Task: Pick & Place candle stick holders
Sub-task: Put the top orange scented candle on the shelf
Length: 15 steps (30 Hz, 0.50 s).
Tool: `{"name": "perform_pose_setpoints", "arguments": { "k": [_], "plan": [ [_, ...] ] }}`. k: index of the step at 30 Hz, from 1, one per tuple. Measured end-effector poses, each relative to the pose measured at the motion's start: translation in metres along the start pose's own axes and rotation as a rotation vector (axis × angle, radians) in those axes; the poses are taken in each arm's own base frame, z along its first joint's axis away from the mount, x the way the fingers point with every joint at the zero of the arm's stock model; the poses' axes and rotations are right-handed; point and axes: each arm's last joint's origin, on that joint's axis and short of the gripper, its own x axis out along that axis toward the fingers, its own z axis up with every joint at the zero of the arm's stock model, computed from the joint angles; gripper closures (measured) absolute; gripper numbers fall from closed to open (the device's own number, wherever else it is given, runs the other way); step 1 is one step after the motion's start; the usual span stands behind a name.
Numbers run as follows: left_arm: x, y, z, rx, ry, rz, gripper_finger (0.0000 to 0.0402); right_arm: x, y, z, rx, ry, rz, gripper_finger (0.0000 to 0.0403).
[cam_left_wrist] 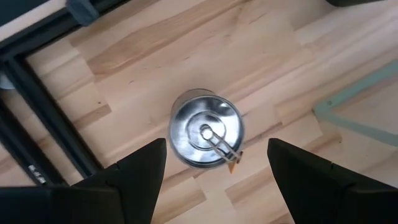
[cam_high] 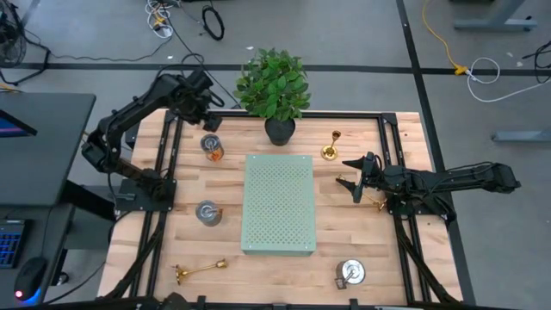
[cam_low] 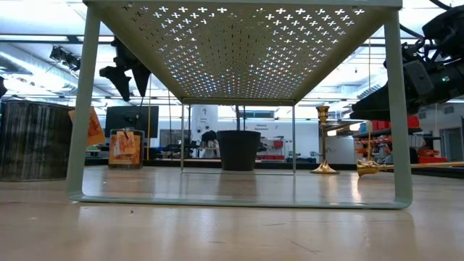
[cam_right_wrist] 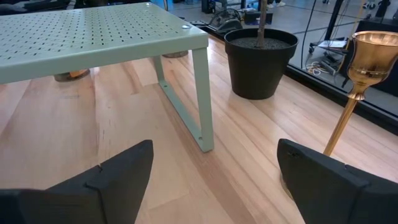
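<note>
A squat silver lidded canister with an orange tag stands on the table's far left. My left gripper (cam_left_wrist: 216, 148) hangs open above it, pointing down, with a finger on either side and clear of it (cam_low: 129, 85). Two more silver canisters (cam_high: 207, 212) (cam_high: 349, 274) stand on the table. One gold holder (cam_right_wrist: 357, 74) stands upright at the far right. Another gold one (cam_high: 200, 270) lies on its side near the front left, and one more (cam_high: 376, 203) lies by my right arm. My right gripper (cam_high: 346, 172) is open and holds nothing.
The pale green perforated board (cam_high: 278, 203) stands on legs in the table's middle. A plant in a black pot (cam_high: 279, 129) is at the far edge, between the left silver canister and the upright gold holder. Black frame rails (cam_high: 164, 155) run along both sides.
</note>
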Motion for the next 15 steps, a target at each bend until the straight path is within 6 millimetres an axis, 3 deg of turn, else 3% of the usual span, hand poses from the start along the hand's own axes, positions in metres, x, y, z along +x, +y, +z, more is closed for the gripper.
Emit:
{"name": "perform_pose_setpoints", "arguments": {
  "k": [7,15],
  "plan": [
    [0.001,-0.01,-0.002,0.122,0.003,-0.061,0.011,0.0,0.0,0.0,0.0,0.0,0.0,0.0055],
    [0.001,-0.012,0.001,0.097,-0.034,-0.041,0.011,0.0,0.0,0.0,0.0,0.0,0.0,0.0055]
  ]
}}
